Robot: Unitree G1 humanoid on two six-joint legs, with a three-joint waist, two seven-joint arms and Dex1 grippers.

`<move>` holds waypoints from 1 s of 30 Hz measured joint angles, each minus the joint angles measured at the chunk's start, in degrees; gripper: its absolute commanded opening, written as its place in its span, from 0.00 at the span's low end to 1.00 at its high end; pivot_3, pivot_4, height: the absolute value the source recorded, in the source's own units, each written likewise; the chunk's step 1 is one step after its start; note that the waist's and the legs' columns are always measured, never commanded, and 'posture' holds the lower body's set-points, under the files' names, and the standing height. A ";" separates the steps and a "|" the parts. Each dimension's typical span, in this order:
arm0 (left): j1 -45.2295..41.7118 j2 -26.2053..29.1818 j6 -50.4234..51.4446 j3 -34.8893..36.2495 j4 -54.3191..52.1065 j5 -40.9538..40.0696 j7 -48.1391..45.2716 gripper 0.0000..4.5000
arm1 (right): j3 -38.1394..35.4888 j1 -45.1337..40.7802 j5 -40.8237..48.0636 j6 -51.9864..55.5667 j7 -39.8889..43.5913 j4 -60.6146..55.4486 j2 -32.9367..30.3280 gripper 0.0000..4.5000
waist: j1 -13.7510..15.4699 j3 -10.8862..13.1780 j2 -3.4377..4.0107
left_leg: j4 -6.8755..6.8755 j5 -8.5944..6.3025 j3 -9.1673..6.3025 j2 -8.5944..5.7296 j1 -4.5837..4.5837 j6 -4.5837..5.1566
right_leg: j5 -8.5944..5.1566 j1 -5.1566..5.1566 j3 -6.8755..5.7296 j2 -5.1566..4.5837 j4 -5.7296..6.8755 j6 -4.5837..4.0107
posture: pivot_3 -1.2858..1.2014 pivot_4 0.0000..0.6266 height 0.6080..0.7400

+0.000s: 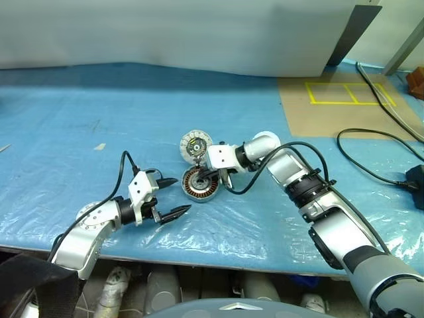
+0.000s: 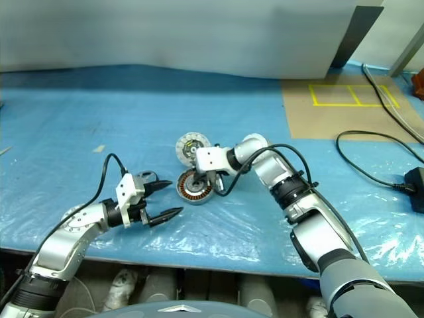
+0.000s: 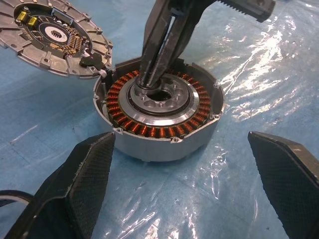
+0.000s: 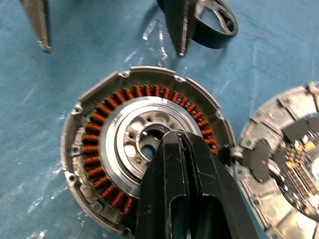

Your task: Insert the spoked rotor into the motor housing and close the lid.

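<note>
Left eye view: a blue plastic-covered table (image 1: 99,99) meets a pale wall; the motor housing (image 1: 199,184) sits mid-frame, the lid (image 1: 195,143) touching above it. The right hand (image 4: 175,137), pinched shut, tips at the housing's centre. The left hand (image 1: 177,196) gapes empty lower left.

Right hand (image 4: 172,142), black fingers pressed together, is over the centre of the round silver-rimmed copper-wound motor housing (image 4: 99,149); whether a tiny dark spoked rotor sits at the fingertips cannot be told. The fingers hide part of the nearer windings. The whitish segmented lid disc (image 4: 284,164) is cut off by the right wrist view's edge. In the head views the housing's interior is too small to read.
</note>
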 measured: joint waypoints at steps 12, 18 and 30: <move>-0.14 -0.03 0.19 -0.60 -0.78 0.07 0.38 1.00 | 1.31 0.96 -0.60 -0.96 1.62 -2.87 -1.26 0.01 | 0.00 0.00 0.00 | 0.00 0.00 0.00 0.01 0.00 0.00 | 0.00 0.00 0.00 0.00 0.01 0.00 | 0.52 0.24 1.00; -0.44 -0.02 3.04 -0.66 -3.51 -0.16 1.54 1.00 | 0.83 0.97 0.48 0.97 1.81 -2.88 -1.26 0.01 | -0.02 0.00 0.00 | 0.01 0.00 0.00 0.00 0.01 0.00 | 0.00 0.00 0.00 0.00 0.02 0.00 | 0.52 0.24 1.00; -0.74 0.26 3.56 0.32 -3.70 -1.34 1.43 1.00 | -4.56 4.57 10.15 17.07 0.74 -11.72 0.40 0.01 | 0.09 0.00 0.00 | 0.01 0.00 0.00 0.01 0.01 -0.01 | 0.00 0.00 0.00 0.01 0.02 0.00 | 0.52 0.24 1.00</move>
